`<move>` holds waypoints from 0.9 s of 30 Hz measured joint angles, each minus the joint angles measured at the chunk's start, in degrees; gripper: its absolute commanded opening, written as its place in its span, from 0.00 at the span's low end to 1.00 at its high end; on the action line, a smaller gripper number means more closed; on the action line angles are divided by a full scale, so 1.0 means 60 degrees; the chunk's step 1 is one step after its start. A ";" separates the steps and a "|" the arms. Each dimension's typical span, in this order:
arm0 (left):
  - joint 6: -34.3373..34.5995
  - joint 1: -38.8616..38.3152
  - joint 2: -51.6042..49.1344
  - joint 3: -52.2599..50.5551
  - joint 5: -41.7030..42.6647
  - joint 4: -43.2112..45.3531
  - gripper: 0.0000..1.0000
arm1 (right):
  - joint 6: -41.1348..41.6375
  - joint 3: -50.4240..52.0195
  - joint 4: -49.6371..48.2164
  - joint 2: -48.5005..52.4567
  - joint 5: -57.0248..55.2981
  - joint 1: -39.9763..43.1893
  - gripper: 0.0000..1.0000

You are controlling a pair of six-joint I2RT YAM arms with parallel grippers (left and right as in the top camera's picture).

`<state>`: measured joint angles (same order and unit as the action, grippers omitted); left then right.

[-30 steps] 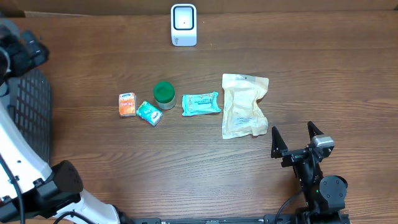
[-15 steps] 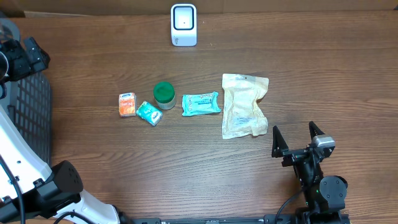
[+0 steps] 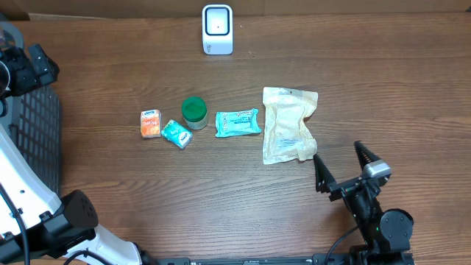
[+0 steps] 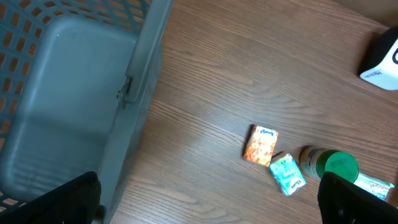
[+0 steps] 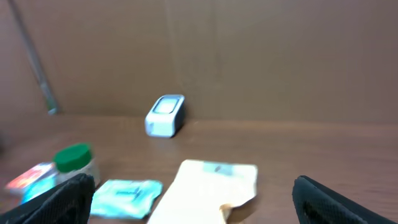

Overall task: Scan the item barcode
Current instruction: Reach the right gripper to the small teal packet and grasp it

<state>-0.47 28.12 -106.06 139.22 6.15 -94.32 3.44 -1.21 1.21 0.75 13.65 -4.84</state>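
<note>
I am hovering my right gripper (image 3: 336, 151), jaws spread wide and empty to take the beige pouch (image 3: 288, 125), which is lying well apart from the scanner (image 3: 217, 29), between it and my gripper.

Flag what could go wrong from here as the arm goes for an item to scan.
1. The open right hand is near the beige pouch, which lies flat and crumpled: the grip may slip or catch only a corner.
2. The orange box, small teal packet and green-lidded jar sit crowded together: reaching one could knock another.
3. No barcode is readable from above, so an item may reach the scanner facing the wrong way.
</note>
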 measured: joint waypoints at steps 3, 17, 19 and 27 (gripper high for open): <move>0.0000 0.0000 0.0000 0.0000 -0.0004 0.0000 1.00 | 0.0135 -0.0408 0.0470 0.0426 0.0656 0.0004 1.00; -0.0011 0.0000 0.0000 0.0000 -0.0036 0.0000 0.99 | 0.0364 -0.7817 0.3927 0.8251 0.3388 -0.0153 1.00; -0.0029 0.0000 0.0000 0.0000 -0.0044 -0.0011 1.00 | 0.0382 -0.9049 0.4958 0.9493 0.3490 -0.0492 1.00; -0.0029 0.0000 0.0000 0.0000 -0.0076 0.0000 1.00 | 0.0193 -1.4713 0.8419 1.4888 0.2390 -0.3697 1.00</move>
<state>-0.64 28.12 -106.06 139.22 5.69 -94.32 4.60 -89.49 51.72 90.08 27.99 -27.03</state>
